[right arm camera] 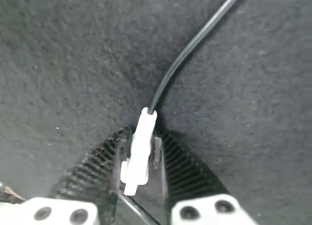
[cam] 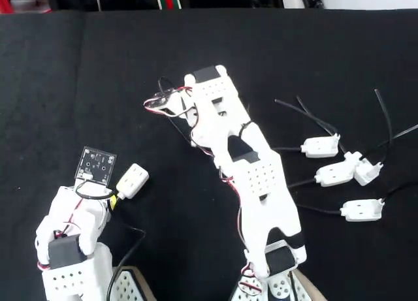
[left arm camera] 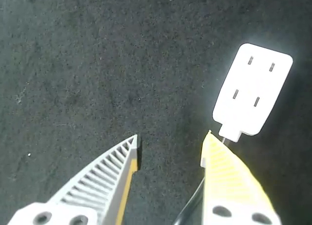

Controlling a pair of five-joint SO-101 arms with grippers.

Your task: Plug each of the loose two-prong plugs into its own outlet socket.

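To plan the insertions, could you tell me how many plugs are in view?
5. Far plug, middle plug, angled plug beside it, near plug; fifth plug in the right gripper. The arm may hide others.

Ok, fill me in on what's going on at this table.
The right gripper is shut on a white plug, its black cord trailing across the black table. The left gripper sits open beside the white outlet block, whose slots are all empty. Four more plugs sit in other outlet blocks on the right.
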